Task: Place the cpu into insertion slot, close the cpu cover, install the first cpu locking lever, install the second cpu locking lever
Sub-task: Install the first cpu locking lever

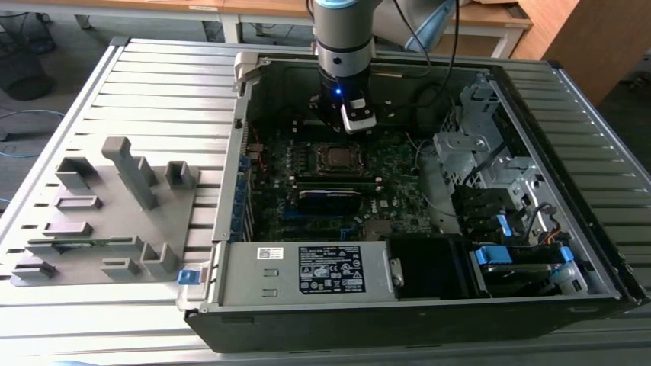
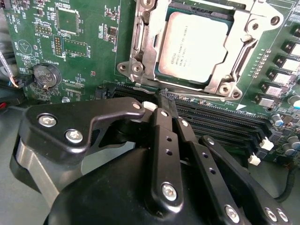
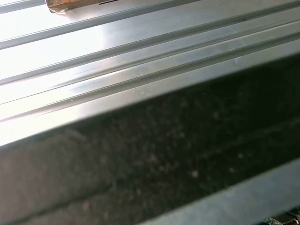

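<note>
Second wrist view: cpu [image 2: 197, 44] sits in the slot [image 2: 125, 67], cover [image 2: 149, 33] down around it. Gripper [image 2: 162, 99], fingers pressed together and empty, hangs just beside the slot, near the memory slots [image 2: 220, 123].

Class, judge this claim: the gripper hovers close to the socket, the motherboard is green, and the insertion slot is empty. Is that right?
Not quite. The insertion slot is not empty: the second wrist view shows the cpu lying in it, with the cpu cover framing it. The gripper is close to the socket and the motherboard is green.
</note>
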`<state>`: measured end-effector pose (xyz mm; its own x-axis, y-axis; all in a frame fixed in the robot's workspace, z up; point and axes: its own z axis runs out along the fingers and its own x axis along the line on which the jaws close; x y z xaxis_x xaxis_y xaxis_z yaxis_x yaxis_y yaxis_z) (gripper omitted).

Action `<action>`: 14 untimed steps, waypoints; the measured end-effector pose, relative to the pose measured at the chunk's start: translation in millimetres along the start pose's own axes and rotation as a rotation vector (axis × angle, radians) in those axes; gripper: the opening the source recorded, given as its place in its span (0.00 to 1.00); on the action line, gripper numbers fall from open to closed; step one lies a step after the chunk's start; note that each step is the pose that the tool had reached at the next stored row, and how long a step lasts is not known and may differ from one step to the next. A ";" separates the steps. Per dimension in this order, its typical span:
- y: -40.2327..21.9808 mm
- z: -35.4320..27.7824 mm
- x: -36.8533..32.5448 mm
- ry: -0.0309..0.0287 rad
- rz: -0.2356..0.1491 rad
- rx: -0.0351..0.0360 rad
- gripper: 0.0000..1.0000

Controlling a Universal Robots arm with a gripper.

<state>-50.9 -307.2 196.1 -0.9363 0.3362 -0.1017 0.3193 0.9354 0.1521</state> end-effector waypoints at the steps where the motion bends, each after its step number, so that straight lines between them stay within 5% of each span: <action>1: 0.1 0.0 0.0 0.0000 0.000 0.0001 0.11; 10: 2.7 -4.2 0.3 -0.0009 0.005 0.0004 0.11; 14: 3.4 -4.3 1.2 -0.0066 0.006 -0.0012 0.11</action>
<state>-51.6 -304.2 200.7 -0.9333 0.3428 -0.1072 0.3250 0.9331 0.1539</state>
